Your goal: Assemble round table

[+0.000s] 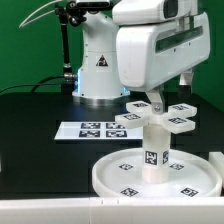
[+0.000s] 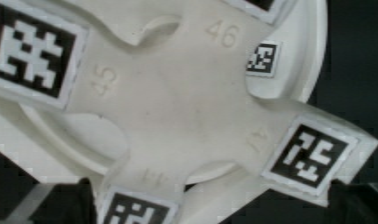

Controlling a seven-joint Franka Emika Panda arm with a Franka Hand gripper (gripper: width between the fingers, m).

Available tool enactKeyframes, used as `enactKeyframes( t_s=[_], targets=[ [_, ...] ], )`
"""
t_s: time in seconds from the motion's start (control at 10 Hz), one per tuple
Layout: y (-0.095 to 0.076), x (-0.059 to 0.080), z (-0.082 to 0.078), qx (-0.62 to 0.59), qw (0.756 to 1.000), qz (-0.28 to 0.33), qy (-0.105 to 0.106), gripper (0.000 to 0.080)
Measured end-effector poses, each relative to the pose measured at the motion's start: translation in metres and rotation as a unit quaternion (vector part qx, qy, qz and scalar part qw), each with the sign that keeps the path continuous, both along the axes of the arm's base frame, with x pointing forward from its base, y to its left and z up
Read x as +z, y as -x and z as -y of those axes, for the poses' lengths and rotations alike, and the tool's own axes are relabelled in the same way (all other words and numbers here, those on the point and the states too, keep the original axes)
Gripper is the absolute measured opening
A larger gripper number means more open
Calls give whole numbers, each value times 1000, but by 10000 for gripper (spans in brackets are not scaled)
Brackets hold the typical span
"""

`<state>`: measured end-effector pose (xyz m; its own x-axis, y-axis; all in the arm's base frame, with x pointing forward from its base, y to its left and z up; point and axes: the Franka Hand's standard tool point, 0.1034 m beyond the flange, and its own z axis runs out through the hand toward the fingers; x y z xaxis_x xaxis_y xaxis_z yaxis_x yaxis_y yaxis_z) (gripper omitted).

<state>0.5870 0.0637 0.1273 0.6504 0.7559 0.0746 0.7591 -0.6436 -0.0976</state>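
Observation:
The large rimmed round disc (image 1: 150, 178) lies flat at the front of the table. The short cylinder leg (image 1: 155, 143) stands upright on its middle, a tag on its side. The cross-shaped base (image 1: 163, 116) sits on top of the leg, its tagged arms spread out. My gripper (image 1: 156, 100) hangs directly over the base, its fingertips down at it and partly hidden by the white hand. In the wrist view the cross-shaped base (image 2: 177, 110) fills the picture very close up. Both fingers show at the bottom corners there, wide open.
The marker board (image 1: 90, 130) lies flat on the black table at the exterior view's left of the base. The robot's white pedestal (image 1: 100, 70) stands behind it. A white block (image 1: 217, 160) shows at the exterior view's right edge.

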Motion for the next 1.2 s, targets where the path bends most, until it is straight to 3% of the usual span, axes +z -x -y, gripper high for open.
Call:
enactKeyframes(
  t_s=[0.6,1.2],
  targets=[
    [7,-5,11,224,974,23,0,649],
    [12,-14,20,210,977,26,2,649]
  ],
)
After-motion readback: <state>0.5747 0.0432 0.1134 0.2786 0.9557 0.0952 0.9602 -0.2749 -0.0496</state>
